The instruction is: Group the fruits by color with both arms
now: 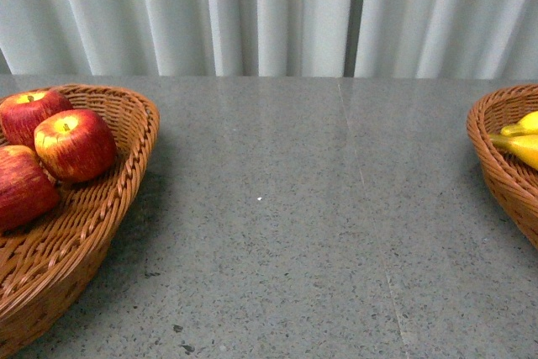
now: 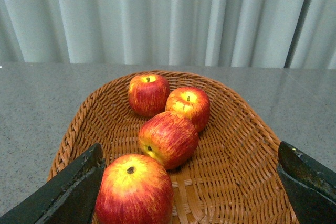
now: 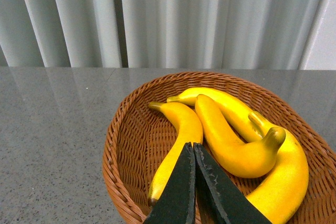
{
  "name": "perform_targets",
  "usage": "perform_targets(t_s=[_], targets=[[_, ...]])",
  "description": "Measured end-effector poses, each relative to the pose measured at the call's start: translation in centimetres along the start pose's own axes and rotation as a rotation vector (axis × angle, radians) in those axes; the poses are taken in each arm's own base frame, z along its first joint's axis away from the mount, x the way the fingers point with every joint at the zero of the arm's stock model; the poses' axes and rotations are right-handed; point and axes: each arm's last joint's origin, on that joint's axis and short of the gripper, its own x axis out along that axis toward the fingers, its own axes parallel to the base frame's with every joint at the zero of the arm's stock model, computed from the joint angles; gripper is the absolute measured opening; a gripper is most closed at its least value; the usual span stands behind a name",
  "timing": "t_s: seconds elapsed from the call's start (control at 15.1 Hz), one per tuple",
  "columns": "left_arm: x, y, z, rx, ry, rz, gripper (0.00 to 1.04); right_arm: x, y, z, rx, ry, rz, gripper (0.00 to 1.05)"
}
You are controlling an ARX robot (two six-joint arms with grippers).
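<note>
In the front view, red apples [image 1: 74,145] lie in a wicker basket [image 1: 126,182] at the left, and yellow bananas [image 1: 521,147] in a wicker basket [image 1: 496,166] at the right edge; neither arm shows there. In the left wrist view, my left gripper [image 2: 191,169] hangs open and empty over the basket [image 2: 236,166] with several apples; the nearest apple [image 2: 134,190] sits beside one finger [image 2: 73,190]. In the right wrist view, my right gripper [image 3: 193,148] is shut and empty above the basket [image 3: 128,145] holding several bananas [image 3: 226,140].
A grey speckled table [image 1: 294,208] stretches between the two baskets. White curtains [image 1: 269,14] hang behind the table's far edge.
</note>
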Motion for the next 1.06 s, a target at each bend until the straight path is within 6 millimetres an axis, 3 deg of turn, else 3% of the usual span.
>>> perform_targets(t_s=[0.33, 0.4, 0.79, 0.86, 1.06], targets=[[0.0, 0.0, 0.0, 0.0, 0.0, 0.0, 0.98, 0.0, 0.0, 0.0, 0.0, 0.0, 0.0, 0.03], [0.0, 0.0, 0.0, 0.0, 0.0, 0.0, 0.98, 0.0, 0.0, 0.0, 0.0, 0.0, 0.0, 0.21], [0.0, 0.0, 0.0, 0.0, 0.0, 0.0, 0.98, 0.0, 0.0, 0.0, 0.0, 0.0, 0.0, 0.94], [0.0, 0.0, 0.0, 0.0, 0.0, 0.0, 0.98, 0.0, 0.0, 0.0, 0.0, 0.0, 0.0, 0.98], [0.0, 0.0, 0.0, 0.0, 0.0, 0.0, 0.98, 0.0, 0.0, 0.0, 0.0, 0.0, 0.0, 0.98]])
